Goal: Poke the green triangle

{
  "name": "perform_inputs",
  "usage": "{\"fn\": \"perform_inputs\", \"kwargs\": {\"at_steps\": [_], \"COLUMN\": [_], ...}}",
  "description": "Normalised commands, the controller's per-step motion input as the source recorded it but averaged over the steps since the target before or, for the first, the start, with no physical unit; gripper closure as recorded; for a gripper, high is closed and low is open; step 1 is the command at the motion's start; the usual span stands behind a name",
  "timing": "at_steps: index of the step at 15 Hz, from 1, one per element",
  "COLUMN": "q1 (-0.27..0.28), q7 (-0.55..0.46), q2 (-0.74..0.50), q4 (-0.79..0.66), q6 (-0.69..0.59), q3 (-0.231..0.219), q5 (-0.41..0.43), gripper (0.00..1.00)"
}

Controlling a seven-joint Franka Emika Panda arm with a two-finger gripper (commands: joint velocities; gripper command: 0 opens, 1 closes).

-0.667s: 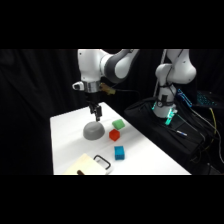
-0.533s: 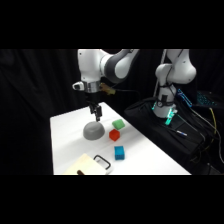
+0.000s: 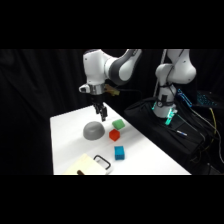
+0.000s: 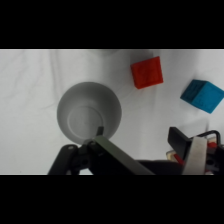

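The green triangle is a small bright green block on the white table, right of the grey dome. It is out of the wrist view. My gripper hangs open with nothing in it, pointing down just above the gap between dome and green triangle, closer to the dome's top right. In the wrist view the grey dome lies left of the middle, by the left finger.
A red block sits just in front of the green one, a blue cube nearer still. A pale yellow object with a black handle lies at the front. Dark gear borders the table's right edge. Red block and blue cube show in the wrist view.
The gripper has shifted right, from over the dome's top towards the green triangle, and a little lower. The blocks and dome have not moved.
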Motion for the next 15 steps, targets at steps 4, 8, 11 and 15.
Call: {"fn": "perform_inputs", "kwargs": {"at_steps": [4, 8, 11, 15], "q1": [-0.061, -0.050, -0.060, -0.086], "q7": [-0.03, -0.03, -0.03, 0.00], "q2": [-0.48, -0.47, -0.40, -0.30], "q4": [-0.50, -0.50, -0.44, -0.37], "q6": [0.17, 0.20, 0.20, 0.25], "q3": [-0.043, -0.050, -0.064, -0.069], "q5": [0.002, 0.009, -0.029, -0.087], "gripper": [0.00, 0.00, 0.00, 0.28]}}
